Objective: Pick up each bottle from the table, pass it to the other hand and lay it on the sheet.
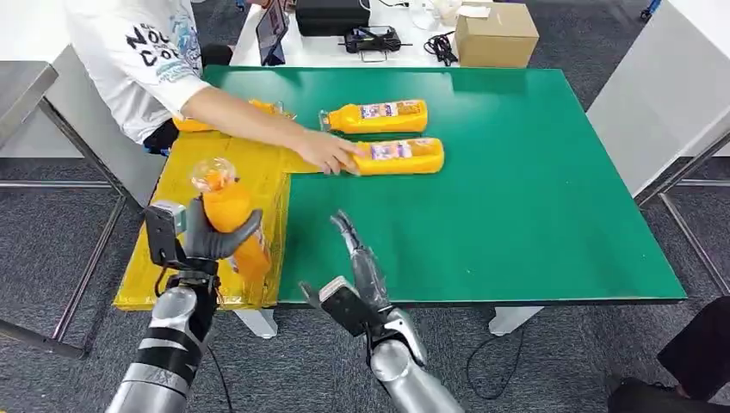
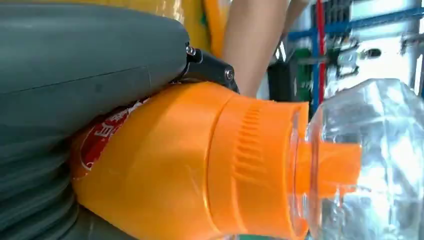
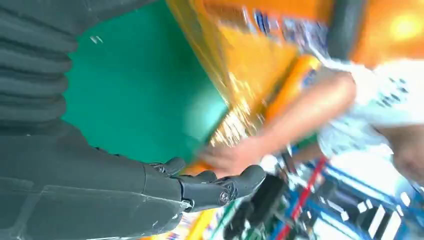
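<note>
Bottle [image 1: 229, 213] number one sits upright in my left hand [image 1: 207, 241], fingers wrapped round its orange body, its clear domed cap up; it hangs over the near part of the yellow sheet [image 1: 245, 176] at the left edge of the green table [image 1: 534, 189]. From the left wrist view I see the same bottle close up, orange collar and clear cap, pressed against the grey thumb. My right hand [image 1: 357, 267] is over the near edge of the table, just right of the sheet, fingers stretched out and apart, holding nothing. Farther back on the table, right of the sheet, two more orange bottles lie on their sides, one [image 1: 377, 116] behind the other [image 1: 398, 156]. A person's hand [image 1: 327, 151] reaches across the sheet and touches the nearer lying bottle. Another orange bottle [image 1: 194, 125] lies at the far end of the sheet, partly behind that person's arm.
</note>
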Robot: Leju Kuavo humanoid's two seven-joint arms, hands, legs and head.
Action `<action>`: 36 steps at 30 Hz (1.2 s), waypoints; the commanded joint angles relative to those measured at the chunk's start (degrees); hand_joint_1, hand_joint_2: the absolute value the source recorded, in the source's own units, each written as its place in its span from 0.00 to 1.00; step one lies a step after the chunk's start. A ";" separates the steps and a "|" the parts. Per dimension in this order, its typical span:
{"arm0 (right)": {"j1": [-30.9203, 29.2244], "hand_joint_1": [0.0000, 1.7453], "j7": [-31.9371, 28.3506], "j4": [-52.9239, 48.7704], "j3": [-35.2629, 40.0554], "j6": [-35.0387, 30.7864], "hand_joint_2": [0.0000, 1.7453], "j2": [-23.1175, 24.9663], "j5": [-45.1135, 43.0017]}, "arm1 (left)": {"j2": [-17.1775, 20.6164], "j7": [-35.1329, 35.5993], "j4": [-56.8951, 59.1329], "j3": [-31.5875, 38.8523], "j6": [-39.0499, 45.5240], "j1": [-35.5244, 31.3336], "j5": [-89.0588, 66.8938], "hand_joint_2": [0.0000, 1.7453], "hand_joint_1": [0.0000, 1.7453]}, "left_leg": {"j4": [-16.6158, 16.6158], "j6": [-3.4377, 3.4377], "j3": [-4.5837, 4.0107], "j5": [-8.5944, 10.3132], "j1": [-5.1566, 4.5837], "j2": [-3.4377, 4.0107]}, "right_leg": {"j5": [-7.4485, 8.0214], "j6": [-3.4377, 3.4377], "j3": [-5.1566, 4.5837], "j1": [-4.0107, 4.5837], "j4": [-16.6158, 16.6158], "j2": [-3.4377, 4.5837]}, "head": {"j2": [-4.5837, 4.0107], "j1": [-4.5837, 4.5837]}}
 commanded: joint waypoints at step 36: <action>3.20 0.00 -4.03 -23.20 2.30 4.98 0.00 -5.54 -7.32 | 21.12 8.11 38.12 -11.59 24.63 -23.64 -72.53 1.00 1.00 | 0.01 -0.14 0.48 -0.21 0.15 0.55 | -0.11 -0.19 0.37 0.14 0.02 0.48 | 0.00 0.00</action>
